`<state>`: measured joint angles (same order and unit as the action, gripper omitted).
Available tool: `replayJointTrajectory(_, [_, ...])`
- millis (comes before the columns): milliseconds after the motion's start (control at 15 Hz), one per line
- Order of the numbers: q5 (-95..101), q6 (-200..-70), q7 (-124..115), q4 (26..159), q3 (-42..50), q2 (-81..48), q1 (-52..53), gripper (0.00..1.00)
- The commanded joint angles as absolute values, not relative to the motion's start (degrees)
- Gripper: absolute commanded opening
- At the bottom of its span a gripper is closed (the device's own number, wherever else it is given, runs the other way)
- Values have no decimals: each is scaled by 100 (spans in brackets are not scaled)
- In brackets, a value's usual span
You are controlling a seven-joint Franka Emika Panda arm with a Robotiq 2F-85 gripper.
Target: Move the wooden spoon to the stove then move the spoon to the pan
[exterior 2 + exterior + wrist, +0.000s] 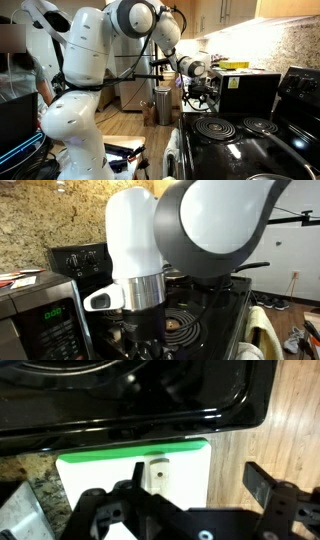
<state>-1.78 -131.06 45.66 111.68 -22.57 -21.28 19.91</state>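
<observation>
Shows the white arm (85,50) stretched from 1 o'clock toward the black stove (250,150), and so near the lens in an exterior view that it hides much of the stove, with a coil burner (185,325), part of a pan and the microwave (40,315) at 8 o'clock still visible around it. Seen from the wrist: glossy stove edge across 12 o'clock, wooden floor (290,410) at 2 o'clock, speckled counter (20,480) at 9 o'clock, and a white, green-rimmed cutting board (100,475) lying just below the stove edge, probably kept there as a resting place beside the burners. Gripper (178,495) poised above the board, fingers (265,485) spread wide with nothing between them, a stance suited to coming down over something slim. On the board, at 12 o'clock from the gripper, a small pale piece (158,475) with a dark dot: possibly part of the wooden spoon, too foreshortened to say for certain. A pan with a long black handle made out behind the arm in an exterior view. Judged as the approach before the first pickup, with neither move of the task done yet.
</observation>
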Motion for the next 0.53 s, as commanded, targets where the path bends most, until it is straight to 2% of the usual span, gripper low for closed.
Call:
replayJointTrajectory(0, [209,-13027,4640,10706,-2339,-2587,2154,100])
replayJointTrajectory(467, [262,-13020,4702,9993,-2445,-3398,2367,100])
